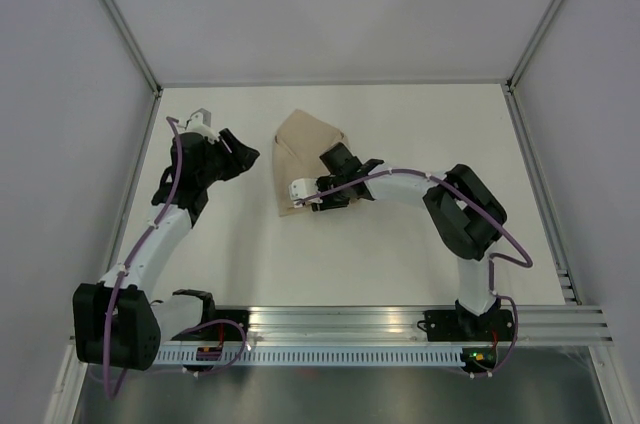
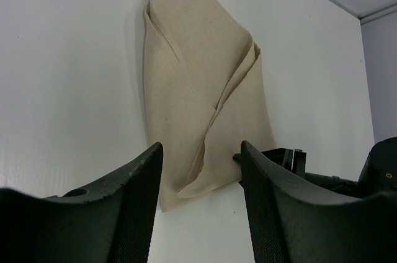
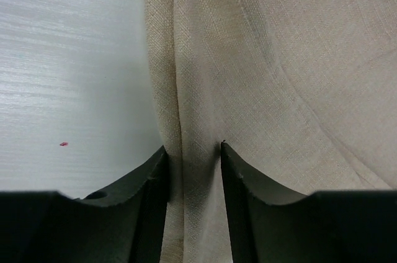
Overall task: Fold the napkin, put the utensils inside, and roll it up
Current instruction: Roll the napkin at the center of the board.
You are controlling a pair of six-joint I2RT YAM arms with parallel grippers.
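The napkin (image 1: 300, 149), soft, light and limp, is laid folded on the table (image 1: 420, 134); a doubled edge is best pinched. The right claw (image 3: 193, 151) is set narrow astride such a fold; a firm grip cannot be told. The left claw (image 2: 201, 151) is held open, empty.

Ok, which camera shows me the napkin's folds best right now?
Left wrist: nearly the whole napkin is in frame, and its overlapping flaps are clear. Right wrist sees only a close part of the cloth, with a fold between the fingertips of the right gripper. Top external shows it small, partly covered by that gripper.
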